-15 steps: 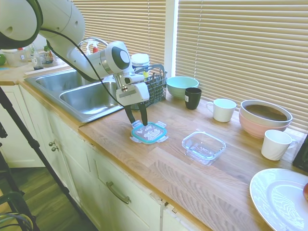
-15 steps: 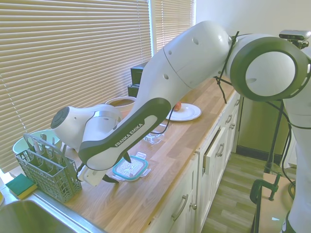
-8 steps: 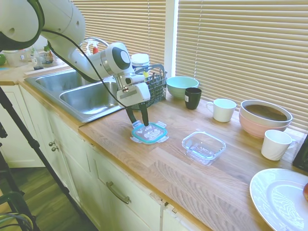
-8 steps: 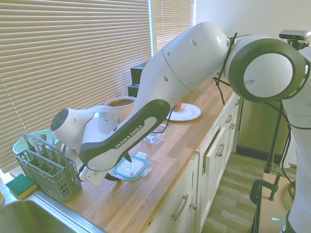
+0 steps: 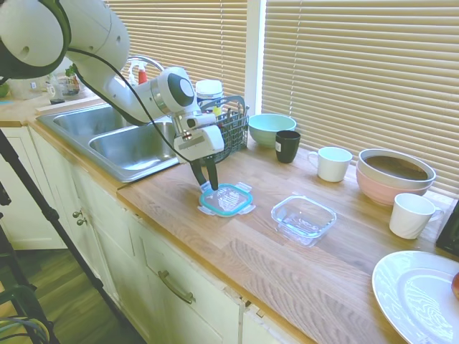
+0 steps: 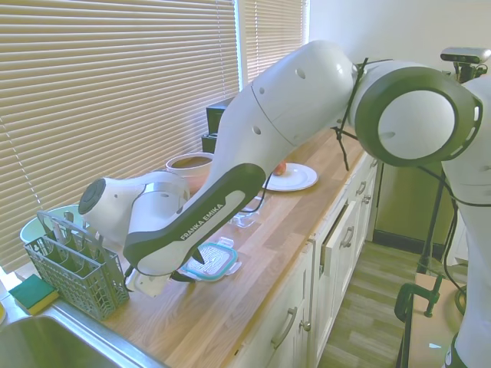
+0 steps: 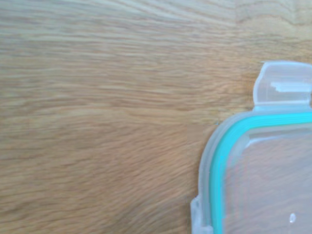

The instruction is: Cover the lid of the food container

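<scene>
The lid (image 5: 227,199) had been lying flat since a second earlier, its edge at the tips of the half-open claw (image 5: 209,185); the food container (image 5: 303,217) sat on the bench (image 5: 215,236) just beyond the claw.

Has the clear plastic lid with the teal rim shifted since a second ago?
Yes. The lid, touched at its edge by the gripper, has slid slightly toward the clear glass food container.
</scene>
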`<state>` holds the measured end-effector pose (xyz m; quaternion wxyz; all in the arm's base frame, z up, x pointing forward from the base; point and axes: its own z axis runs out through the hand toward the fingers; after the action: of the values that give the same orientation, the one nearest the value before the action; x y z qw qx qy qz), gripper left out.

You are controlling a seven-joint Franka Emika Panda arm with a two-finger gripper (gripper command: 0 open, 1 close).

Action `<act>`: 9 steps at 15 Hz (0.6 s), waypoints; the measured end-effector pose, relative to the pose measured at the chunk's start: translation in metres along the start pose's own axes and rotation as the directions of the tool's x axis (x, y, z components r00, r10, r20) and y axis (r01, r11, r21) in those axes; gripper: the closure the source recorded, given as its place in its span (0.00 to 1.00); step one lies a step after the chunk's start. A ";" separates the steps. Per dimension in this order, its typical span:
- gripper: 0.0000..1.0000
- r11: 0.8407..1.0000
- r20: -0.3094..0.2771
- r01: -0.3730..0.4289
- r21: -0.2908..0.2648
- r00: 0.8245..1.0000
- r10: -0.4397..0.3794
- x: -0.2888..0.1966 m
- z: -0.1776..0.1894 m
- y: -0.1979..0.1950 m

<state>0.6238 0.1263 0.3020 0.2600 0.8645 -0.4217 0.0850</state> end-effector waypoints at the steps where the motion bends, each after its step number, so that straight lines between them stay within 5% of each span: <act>1: 1.00 1.000 -0.001 0.002 -0.002 1.000 -0.002 0.000 0.001 0.000; 9: 1.00 1.000 -0.020 0.015 -0.020 1.000 -0.015 -0.002 0.007 -0.002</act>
<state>0.6236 0.1250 0.2949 0.2736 0.8641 -0.4132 0.0877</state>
